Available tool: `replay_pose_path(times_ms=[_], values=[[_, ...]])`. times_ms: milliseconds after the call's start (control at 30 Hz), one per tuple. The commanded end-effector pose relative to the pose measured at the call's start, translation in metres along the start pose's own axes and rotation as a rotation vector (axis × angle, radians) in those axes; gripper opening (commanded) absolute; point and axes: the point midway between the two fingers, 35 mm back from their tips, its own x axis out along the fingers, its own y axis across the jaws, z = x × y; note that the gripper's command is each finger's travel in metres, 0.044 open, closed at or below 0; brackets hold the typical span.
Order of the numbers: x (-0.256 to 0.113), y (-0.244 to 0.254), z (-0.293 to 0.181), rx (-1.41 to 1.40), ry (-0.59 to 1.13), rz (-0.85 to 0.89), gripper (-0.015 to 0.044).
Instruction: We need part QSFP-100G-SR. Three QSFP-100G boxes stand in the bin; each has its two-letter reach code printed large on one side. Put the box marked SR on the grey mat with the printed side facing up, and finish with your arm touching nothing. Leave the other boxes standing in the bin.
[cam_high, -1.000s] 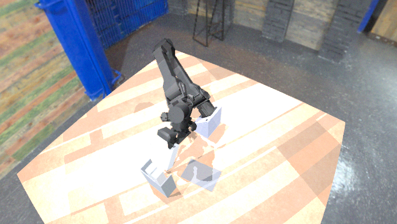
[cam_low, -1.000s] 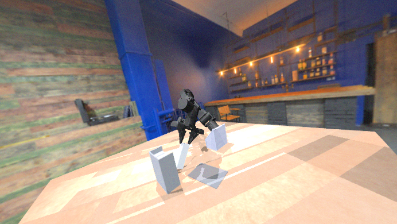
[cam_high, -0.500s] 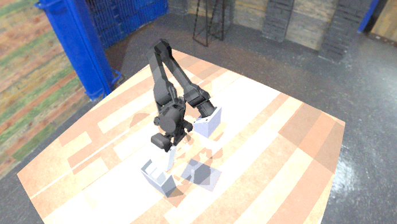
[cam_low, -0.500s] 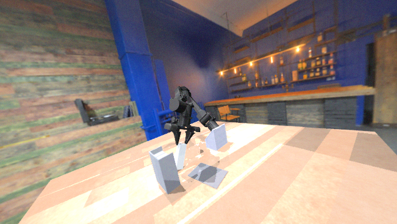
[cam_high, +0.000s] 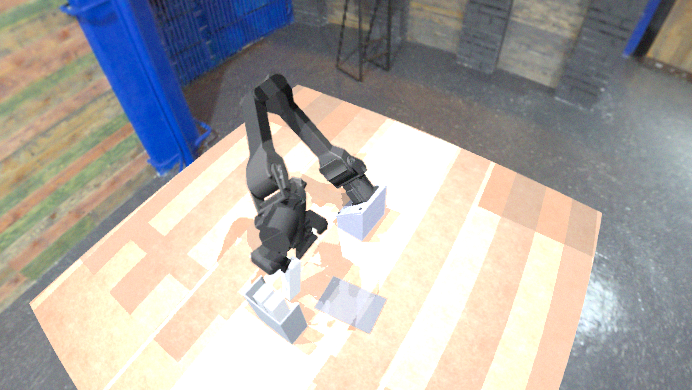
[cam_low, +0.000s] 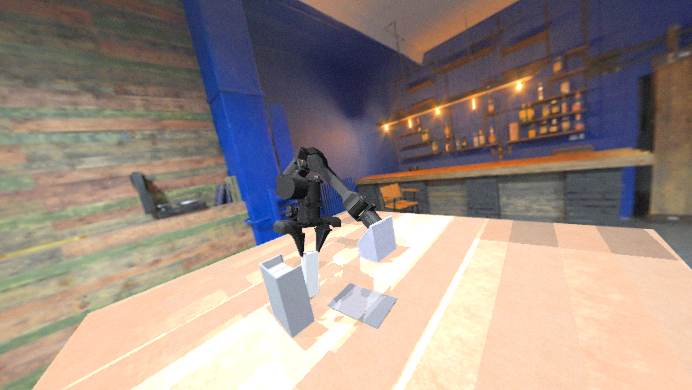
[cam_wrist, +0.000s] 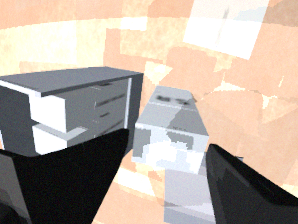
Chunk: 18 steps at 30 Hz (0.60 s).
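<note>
The box (cam_high: 293, 281) (cam_low: 310, 275) (cam_wrist: 171, 119) is already held by its narrow upright end, between the fingertips of the loaded end effector (cam_high: 291, 256) (cam_low: 310, 252) (cam_wrist: 168, 143). Pale and slim, with unreadable dark marks, it is seen outside the bin (cam_high: 295, 325) (cam_low: 295, 300) (cam_wrist: 75, 80), near the grey mat (cam_high: 352, 305) (cam_low: 364, 304) (cam_wrist: 185, 200).

Wooden table (cam_high: 440, 280) (cam_low: 530, 300) in pale and tan planks, grey mat (cam_high: 352, 305) (cam_low: 363, 305) lying flat, grey bin (cam_high: 296, 325) (cam_low: 292, 305) (cam_wrist: 95, 77) standing near it.

Harsh glare whitens tabletop (cam_high: 440, 260) (cam_low: 450, 300) patches.
</note>
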Motion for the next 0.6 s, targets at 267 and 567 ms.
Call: replay_pose_path(times_ms=[267, 567], values=[[0.005, 0.019, 0.000, 0.006, 0.002, -0.139, 0.0237], [0.005, 0.022, 0.001, 0.002, 0.000, -0.145, 0.0368]])
